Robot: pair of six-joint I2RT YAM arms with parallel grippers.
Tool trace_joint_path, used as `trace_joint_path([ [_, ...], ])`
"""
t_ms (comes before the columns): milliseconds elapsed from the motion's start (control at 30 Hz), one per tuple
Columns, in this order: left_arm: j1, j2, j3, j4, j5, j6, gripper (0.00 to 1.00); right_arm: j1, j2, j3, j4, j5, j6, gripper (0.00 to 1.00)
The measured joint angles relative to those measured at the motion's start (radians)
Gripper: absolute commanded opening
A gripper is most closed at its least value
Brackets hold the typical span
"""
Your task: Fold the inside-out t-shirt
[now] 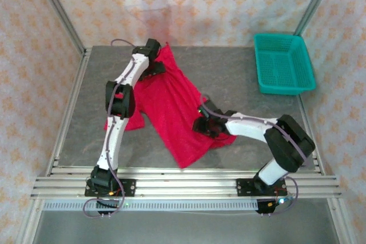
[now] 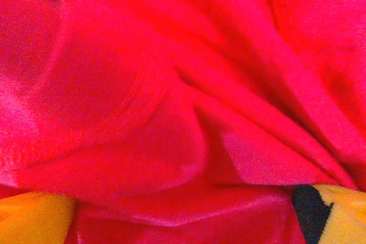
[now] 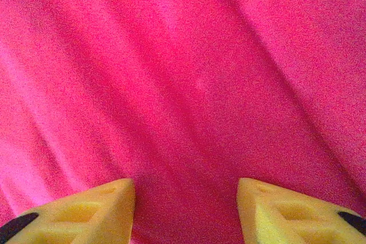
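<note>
The bright red t-shirt [image 1: 171,107] lies spread and rumpled across the middle of the grey table [image 1: 240,78]. My left gripper [image 1: 153,67] is down at the shirt's far end. In the left wrist view its yellow fingers [image 2: 34,218] stand wide apart, open, with folds of the t-shirt [image 2: 171,84] bunched over and between them. My right gripper [image 1: 203,124] rests on the shirt's right edge. Its yellow fingertips [image 3: 86,210] stand apart over smooth red fabric [image 3: 183,84], open, with the cloth lying unpinched in the gap.
A teal plastic basket [image 1: 284,90] stands at the table's far right corner. Patterned curtain walls close in the back and both sides. An aluminium rail [image 1: 183,184] carries both arm bases along the near edge.
</note>
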Motion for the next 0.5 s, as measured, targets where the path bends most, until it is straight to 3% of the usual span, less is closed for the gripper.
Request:
trace_joint_path([
  [100, -0.021, 0.021, 0.064, -0.047, 0.061, 0.036, 0.99, 0.016, -0.048, 0.033, -0.071, 0.04, 0.01, 0.61],
  [200, -0.034, -0.051, -0.022, -0.08, 0.08, 0.07, 0.99, -0.05, -0.062, 0.114, -0.105, 0.08, -0.027, 0.61],
  [333, -0.021, -0.329, -0.371, -0.05, 0.079, 0.09, 0.99, -0.143, 0.06, 0.294, -0.132, 0.095, -0.107, 0.53],
  [500, 0.025, -0.76, -0.813, 0.091, 0.092, 0.065, 0.97, -0.161, 0.386, 0.638, -0.243, 0.148, -0.267, 0.45],
])
